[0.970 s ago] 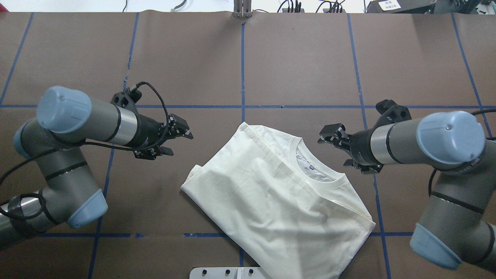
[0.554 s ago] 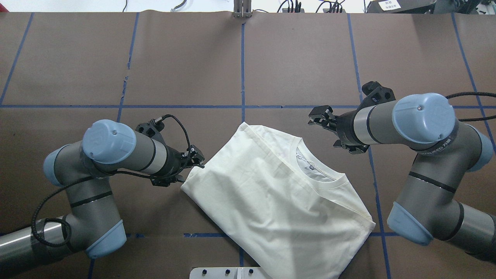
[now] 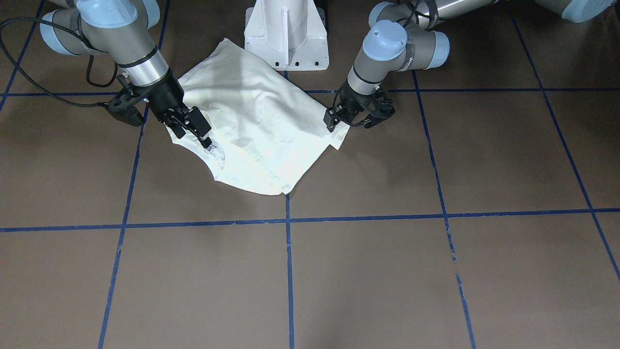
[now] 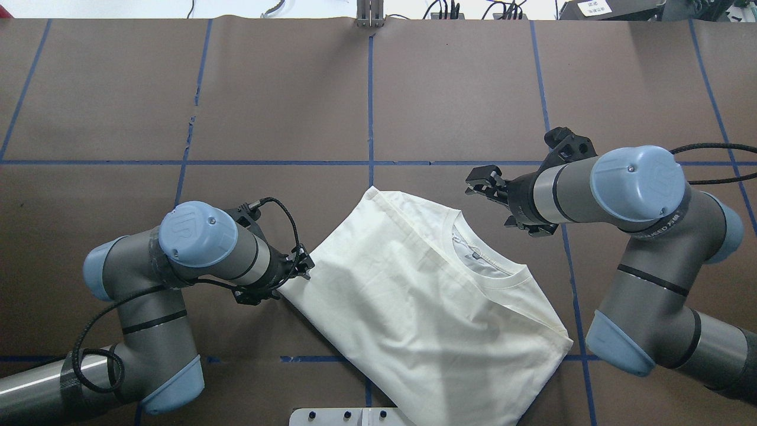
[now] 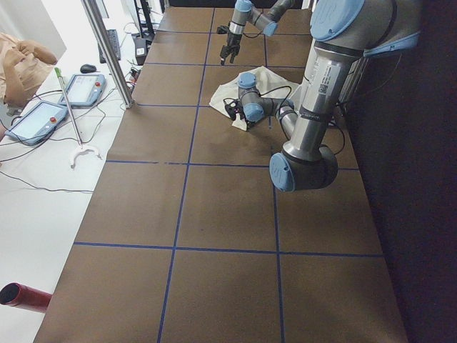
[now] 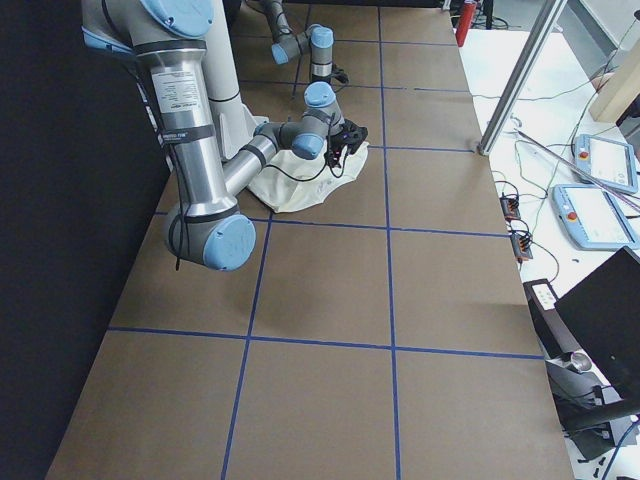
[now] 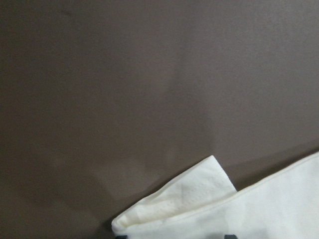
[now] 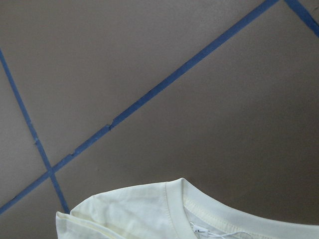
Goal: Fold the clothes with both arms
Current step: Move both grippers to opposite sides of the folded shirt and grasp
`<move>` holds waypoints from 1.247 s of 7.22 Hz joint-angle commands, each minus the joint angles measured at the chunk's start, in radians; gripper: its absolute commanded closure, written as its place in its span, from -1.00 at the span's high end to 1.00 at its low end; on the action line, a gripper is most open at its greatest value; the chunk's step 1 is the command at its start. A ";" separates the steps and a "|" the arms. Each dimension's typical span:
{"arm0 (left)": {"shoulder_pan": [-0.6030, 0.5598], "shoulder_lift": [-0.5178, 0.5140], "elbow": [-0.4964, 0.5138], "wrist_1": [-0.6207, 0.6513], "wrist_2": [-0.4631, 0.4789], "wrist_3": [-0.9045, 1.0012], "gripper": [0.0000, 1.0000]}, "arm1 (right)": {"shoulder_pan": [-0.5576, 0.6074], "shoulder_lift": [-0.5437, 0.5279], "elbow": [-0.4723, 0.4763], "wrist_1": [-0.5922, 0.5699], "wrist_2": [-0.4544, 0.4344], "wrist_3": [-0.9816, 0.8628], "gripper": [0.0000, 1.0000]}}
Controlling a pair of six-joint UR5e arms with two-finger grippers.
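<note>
left gripper [image 4: 291, 278] at t-shirt [image 4: 414, 307] corner — grip hidden, cannot tell; right gripper [image 4: 489, 201] near it, jaws apart

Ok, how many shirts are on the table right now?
1. The cream T-shirt lies partly folded on the table between the left gripper and right gripper. Anything underneath is hidden.

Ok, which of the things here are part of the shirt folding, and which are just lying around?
Part of the job: the cream-white folded T-shirt; the left grey-metal arm with light blue caps, jaws at a shirt corner; the matching right arm.
Lying about: two blue-screened handheld pendants on the white side bench; a red cylinder.
</note>
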 commanded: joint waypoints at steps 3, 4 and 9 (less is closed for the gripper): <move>0.009 -0.006 -0.004 0.098 0.023 0.013 -1.00 | -0.009 0.000 -0.002 0.003 -0.022 0.003 1.00; 0.005 -0.006 -0.010 0.152 0.046 0.039 -1.00 | -0.031 0.000 -0.004 0.003 -0.077 0.001 1.00; -0.295 -0.333 0.488 -0.157 0.141 0.320 -1.00 | -0.119 0.075 -0.011 0.005 -0.165 0.010 1.00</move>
